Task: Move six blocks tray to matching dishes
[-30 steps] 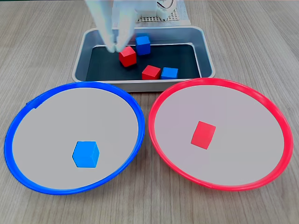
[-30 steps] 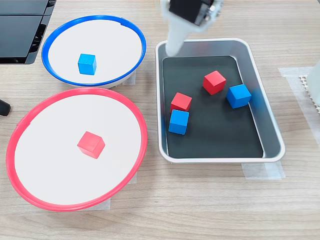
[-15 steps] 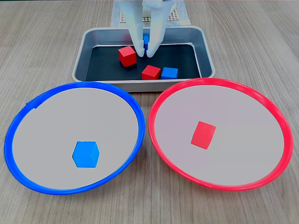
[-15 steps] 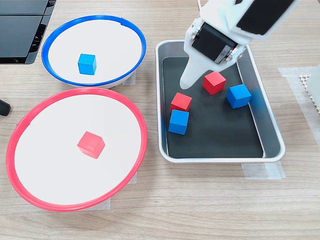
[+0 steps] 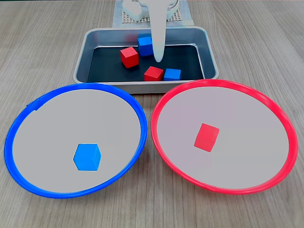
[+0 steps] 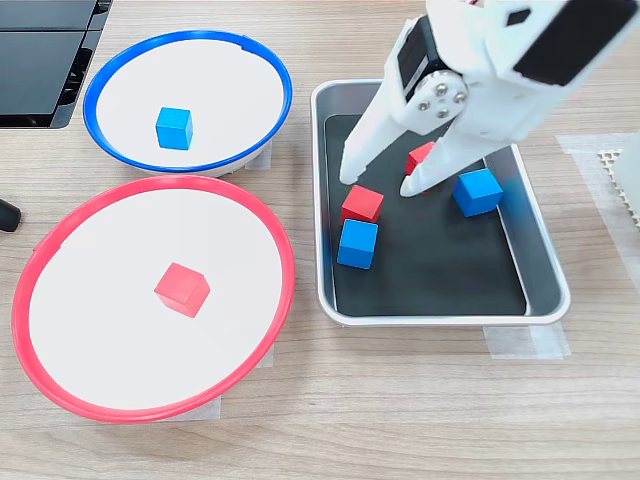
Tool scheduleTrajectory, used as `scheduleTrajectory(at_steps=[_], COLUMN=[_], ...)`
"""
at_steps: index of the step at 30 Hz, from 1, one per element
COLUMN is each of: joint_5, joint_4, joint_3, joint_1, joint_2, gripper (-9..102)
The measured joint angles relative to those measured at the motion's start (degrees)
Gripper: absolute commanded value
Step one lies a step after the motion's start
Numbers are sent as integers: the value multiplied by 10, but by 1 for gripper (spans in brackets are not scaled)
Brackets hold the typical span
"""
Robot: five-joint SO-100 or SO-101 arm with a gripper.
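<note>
The silver tray [image 5: 142,87] [image 6: 440,318] holds two red blocks [image 5: 129,56] [image 5: 153,73] and two blue blocks [image 5: 145,45] [image 5: 172,74]. My white gripper [image 6: 382,183] [image 5: 157,59] hangs open low over the tray's middle with nothing between its fingers. One fingertip [image 6: 352,178] is just above a red block [image 6: 362,203]. The other fingertip [image 6: 412,188] partly hides the second red block [image 6: 420,158], beside a blue block [image 6: 477,192]. The blue-rimmed dish [image 5: 76,86] [image 6: 190,36] holds one blue block [image 5: 87,156] [image 6: 174,128]. One red block [image 5: 206,137] [image 6: 181,289] lies in the red-rimmed dish [image 5: 223,81] [image 6: 150,180].
A white mesh thing [image 5: 178,16] [image 6: 625,180] lies just beyond the tray, by the arm's base. A black device [image 6: 40,60] sits past the blue dish. The two dishes almost touch each other, close to the tray's near wall. Bare wooden table surrounds everything.
The gripper has swung from the tray's rim to over its middle, come lower, and its fingers have spread wider. No block has moved.
</note>
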Motion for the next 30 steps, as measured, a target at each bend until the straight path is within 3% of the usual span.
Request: scheduleTrajectory(at_steps=[7,19,23,28,30], joint_5=[76,77,72,40,25], joint_4=[32,18,0,-4,-2], joint_3=[-33,-67,-77,-79,-81], joint_1=[15,35,35,35,27], joint_2=[-63,-136,-163,-186,-188], gripper=[24,22,17,0,0])
